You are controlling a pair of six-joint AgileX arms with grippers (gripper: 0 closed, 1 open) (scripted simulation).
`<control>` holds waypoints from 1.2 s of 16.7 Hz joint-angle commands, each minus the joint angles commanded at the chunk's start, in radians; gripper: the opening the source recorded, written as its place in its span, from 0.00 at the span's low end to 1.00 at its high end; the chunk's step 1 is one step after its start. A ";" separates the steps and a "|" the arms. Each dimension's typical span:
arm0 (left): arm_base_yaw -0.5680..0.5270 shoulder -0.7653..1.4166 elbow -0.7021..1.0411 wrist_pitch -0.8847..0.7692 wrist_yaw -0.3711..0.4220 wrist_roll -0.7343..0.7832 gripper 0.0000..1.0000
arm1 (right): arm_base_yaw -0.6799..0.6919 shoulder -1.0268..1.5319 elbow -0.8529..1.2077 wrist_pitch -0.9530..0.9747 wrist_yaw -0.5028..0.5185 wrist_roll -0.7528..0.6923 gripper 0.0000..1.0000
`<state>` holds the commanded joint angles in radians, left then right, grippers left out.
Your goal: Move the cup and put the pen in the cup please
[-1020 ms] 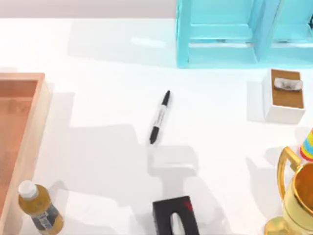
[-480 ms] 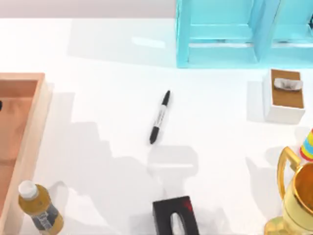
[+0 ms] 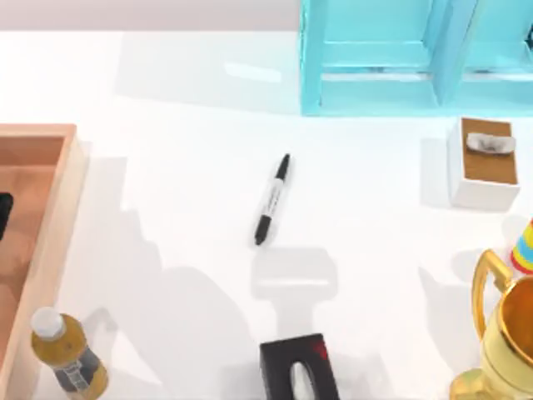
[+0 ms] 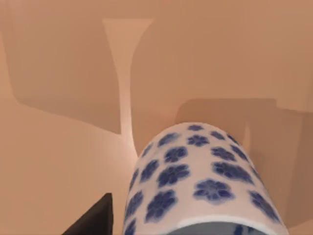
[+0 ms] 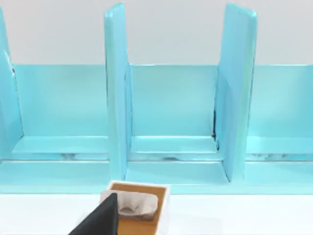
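Left wrist view: cup (image 4: pixel 200 183) close under camera, over wooden tray (image 4: pixel 58 98) floor; left gripper (image 4: pixel 95 223) grip state cannot tell. Top view: pen (image 3: pixel 272 199) flat at bench (image 3: pixel 166 100) centre, untouched. Right arm parked.

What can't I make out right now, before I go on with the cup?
Left wrist view: the cup is cut off at its mouth by the picture's edge, so its grip is unclear.
Top view: the left gripper, over the wooden tray, is cut off by the left edge.
Top view: the black box and the gold trophy are cut off by the bottom edge.
Right wrist view: the right gripper, facing the blue shelf, is cut off by the picture's edge.
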<state>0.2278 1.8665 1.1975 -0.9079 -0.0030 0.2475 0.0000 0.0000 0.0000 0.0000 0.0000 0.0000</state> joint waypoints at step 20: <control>0.000 0.000 0.000 0.000 0.000 0.000 0.00 | 0.000 0.000 0.000 0.000 0.000 0.000 1.00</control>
<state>0.2278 1.8665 1.1975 -0.9079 -0.0030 0.2475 0.0000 0.0000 0.0000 0.0000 0.0000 0.0000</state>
